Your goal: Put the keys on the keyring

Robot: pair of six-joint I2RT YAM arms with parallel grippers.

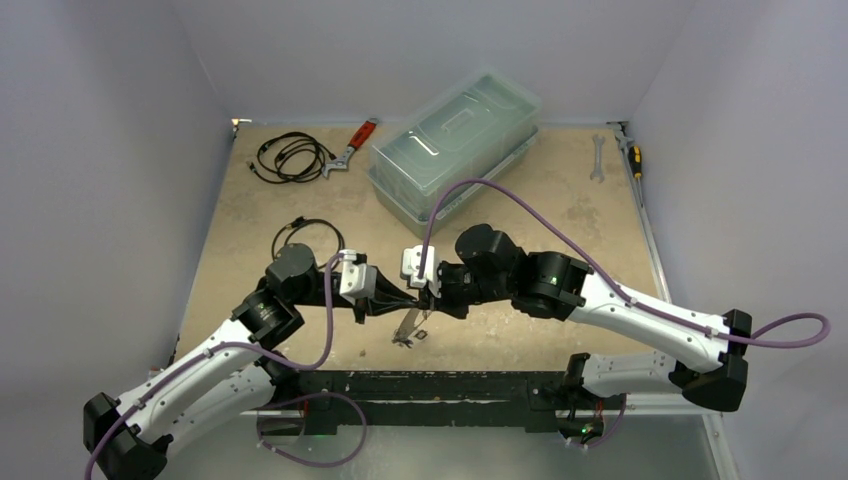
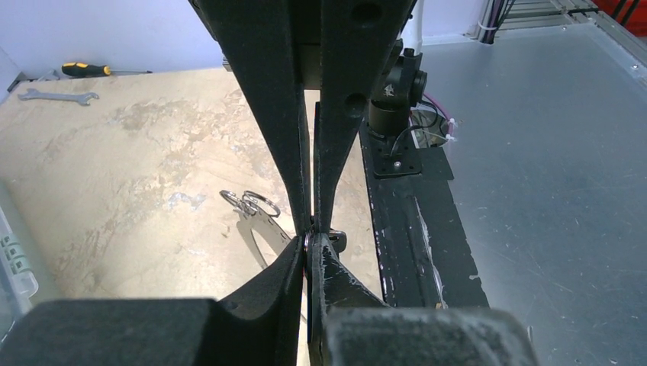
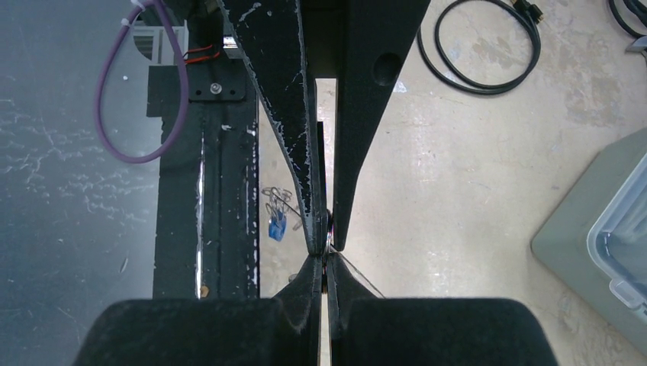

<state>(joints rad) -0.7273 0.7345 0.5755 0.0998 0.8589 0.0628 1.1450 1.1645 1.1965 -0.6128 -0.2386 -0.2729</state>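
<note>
End effectors [image 1: 420, 300] meet tip-to-tip, clamped.

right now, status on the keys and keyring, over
Left pincer and right pincer shut tip to tip, pinching thin silver wire keyring. Hanging from it: small silver keys, blue plastic tag. No obstruction seen.

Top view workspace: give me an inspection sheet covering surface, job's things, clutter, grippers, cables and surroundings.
Surface: beige table, mottled.
Job's things: keys, one blue-tagged, hanging below the grippers; keyring not made out.
Clutter: clear lidded box, red-handled tool, spanner, screwdriver, all along the far edge.
Grippers: left gripper and right gripper shut, tip to tip above the table; a small metal ring shows where they meet.
Cables: black coil far left; black loop nearer; purple arm cables.
Surroundings: grey walls; metal shelf at the front.
</note>
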